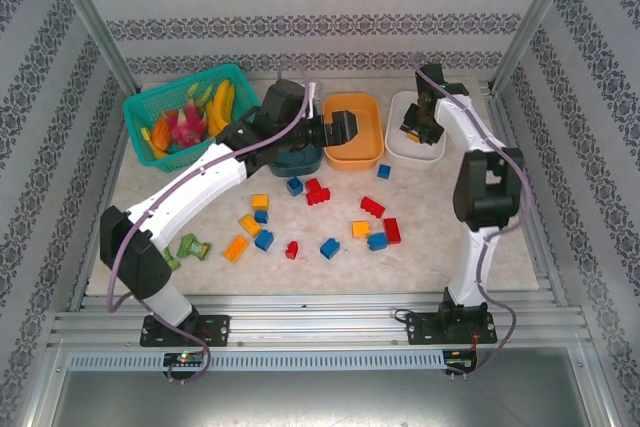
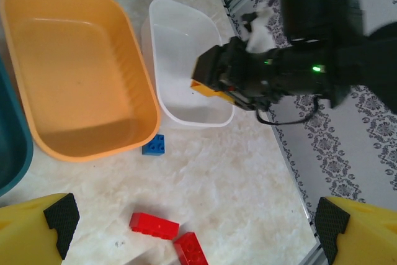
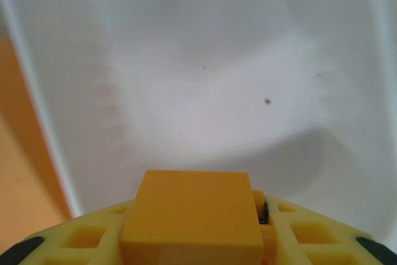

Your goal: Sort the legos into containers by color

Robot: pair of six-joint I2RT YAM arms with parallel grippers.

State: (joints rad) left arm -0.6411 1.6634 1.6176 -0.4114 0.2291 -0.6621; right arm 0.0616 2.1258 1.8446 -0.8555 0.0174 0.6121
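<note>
The right pincer (image 3: 196,235) grips an orange-yellow lego (image 3: 191,210) over the white container (image 3: 217,72)

teal tub (image 1: 305,162) mostly under left arm (image 1: 200,182), yellow brick (image 3: 192,215) apparently cropped below

A teal mesh basket (image 1: 138,107) heaped with toy fruit (image 1: 190,119) sits back left; a small green toy (image 1: 194,247) lies nearer.

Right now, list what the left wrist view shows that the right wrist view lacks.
Left wrist view: a blue brick beside the orange tub, two red bricks, the teal tub's edge. Right wrist view: a dark speck on the white tub's floor. Both: the white tub, some of the orange tub, and the yellow brick pinched in the right hand.
</note>
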